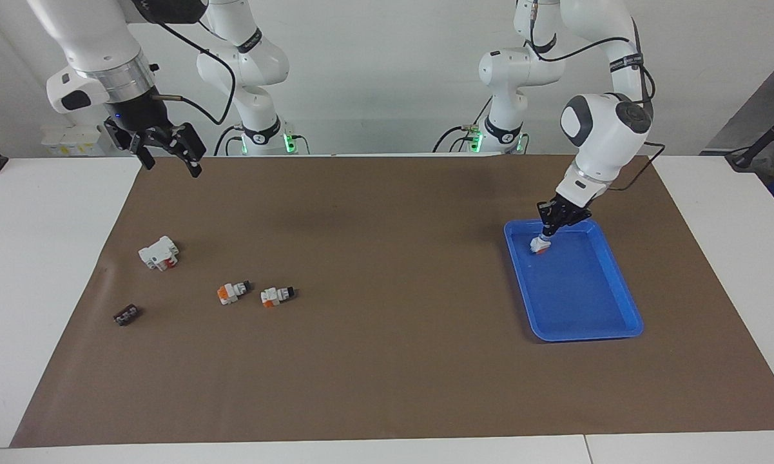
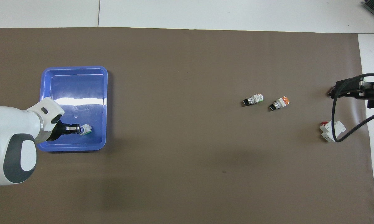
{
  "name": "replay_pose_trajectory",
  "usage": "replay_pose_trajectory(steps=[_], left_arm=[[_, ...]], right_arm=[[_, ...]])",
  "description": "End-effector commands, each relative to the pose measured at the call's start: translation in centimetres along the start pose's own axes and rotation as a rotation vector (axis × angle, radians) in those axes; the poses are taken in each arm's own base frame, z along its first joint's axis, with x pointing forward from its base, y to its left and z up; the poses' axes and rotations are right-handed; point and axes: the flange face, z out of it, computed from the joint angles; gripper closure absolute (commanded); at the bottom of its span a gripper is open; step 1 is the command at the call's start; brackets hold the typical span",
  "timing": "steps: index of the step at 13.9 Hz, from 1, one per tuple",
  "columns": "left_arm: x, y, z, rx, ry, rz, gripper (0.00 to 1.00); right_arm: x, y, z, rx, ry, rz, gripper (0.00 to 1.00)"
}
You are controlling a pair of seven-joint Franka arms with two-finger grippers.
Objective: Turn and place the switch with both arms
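The switch (image 1: 539,245), a tiny white block with a green end (image 2: 86,129), is inside the blue tray (image 1: 586,334), at the tray's end nearer the robots. My left gripper (image 1: 547,234) reaches down into the tray and is shut on the switch's knob end; it also shows in the overhead view (image 2: 79,128). The switch is at or just above the tray floor. My right gripper (image 1: 171,161) hangs open and empty, high over the right arm's end of the brown mat, and it shows in the overhead view (image 2: 345,90).
Two similar small switches (image 1: 234,292) (image 1: 276,295) lie side by side on the mat toward the right arm's end. A larger white block with a red part (image 1: 159,252) and a small black part (image 1: 127,315) lie closer to that end. The tray (image 2: 74,68) sits toward the left arm's end.
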Motion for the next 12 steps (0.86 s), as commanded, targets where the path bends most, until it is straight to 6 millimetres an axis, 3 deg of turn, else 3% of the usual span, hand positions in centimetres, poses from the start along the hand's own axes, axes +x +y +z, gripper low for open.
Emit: replay_pose_trajectory(steps=[1, 3, 9, 12], left_arm=[[1.9, 0.2, -2.3, 0.017, 0.033, 0.037, 0.0], [2.1, 0.9, -3.9, 0.015, 0.036, 0.051, 0.0], [4.0, 3.5, -17.6, 0.002, 0.049, 0.102, 0.0], [5.3, 3.7, -23.1, 0.048, 0.039, 0.127, 0.0]], right_arm=[[0.0, 0.2, -0.1, -0.02, 0.0, -0.05, 0.0], [-0.2, 0.3, -0.1, -0.031, -0.009, -0.052, 0.0], [-0.5, -0.8, -0.1, -0.068, -0.001, -0.076, 0.0], [-0.4, -0.6, -0.2, -0.067, 0.002, -0.074, 0.0]])
